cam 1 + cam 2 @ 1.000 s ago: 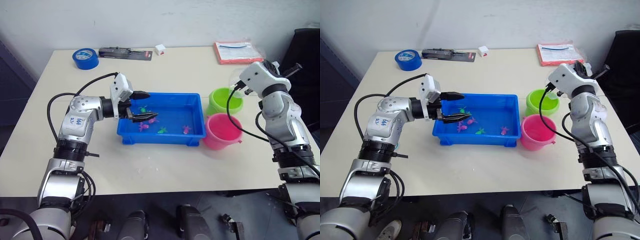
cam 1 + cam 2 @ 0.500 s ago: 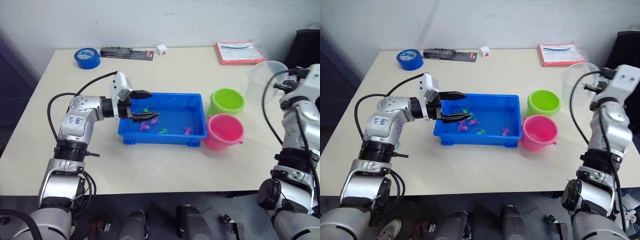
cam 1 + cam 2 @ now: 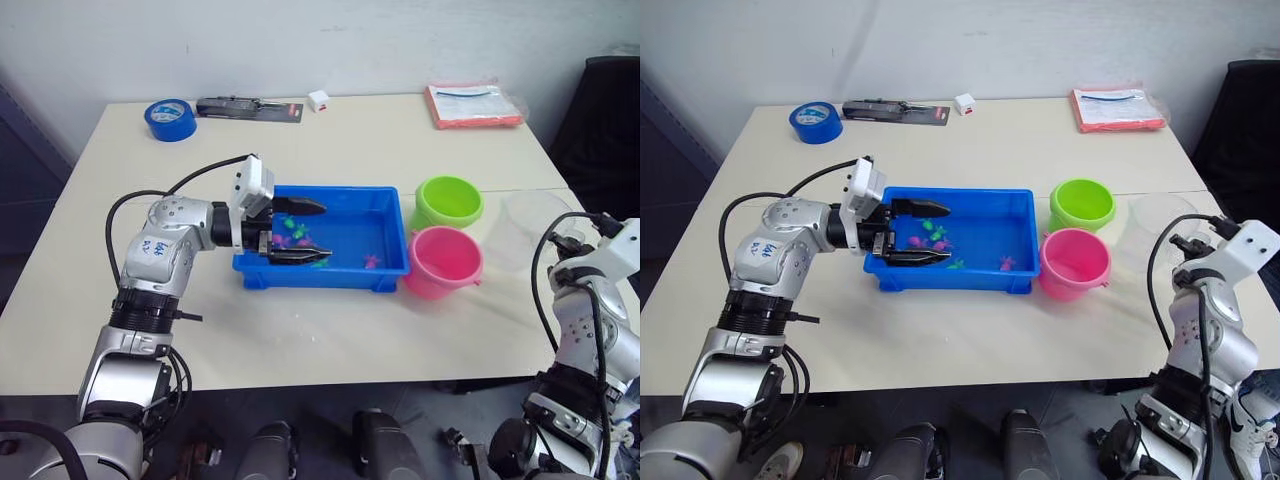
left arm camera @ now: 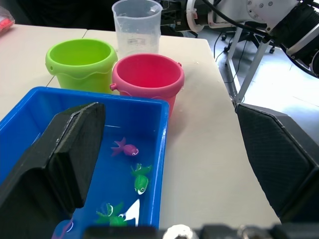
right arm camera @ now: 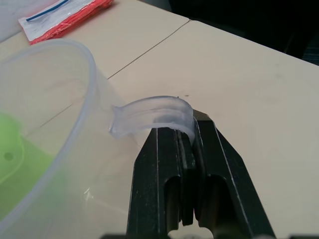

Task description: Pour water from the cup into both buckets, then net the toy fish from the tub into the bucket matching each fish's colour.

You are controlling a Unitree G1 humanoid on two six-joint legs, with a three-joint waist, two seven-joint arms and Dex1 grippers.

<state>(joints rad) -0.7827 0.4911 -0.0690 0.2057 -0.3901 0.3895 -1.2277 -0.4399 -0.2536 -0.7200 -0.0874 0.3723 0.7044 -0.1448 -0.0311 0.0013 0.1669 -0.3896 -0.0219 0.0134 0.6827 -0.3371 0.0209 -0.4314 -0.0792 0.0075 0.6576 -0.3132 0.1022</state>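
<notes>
Two black fingers of the right tool [image 5: 192, 149] clamp the cup [image 5: 45, 124] handle.

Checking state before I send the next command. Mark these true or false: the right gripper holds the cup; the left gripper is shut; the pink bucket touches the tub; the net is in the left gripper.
1. The right gripper holds the cup by its handle: true.
2. The left gripper is shut: false, its fingers stand open over the tub.
3. The pink bucket stands beside the tub, next to the green bucket: true.
4. The left gripper holds the net: false, nothing is between its fingers; toy fish lie in the tub below.
</notes>
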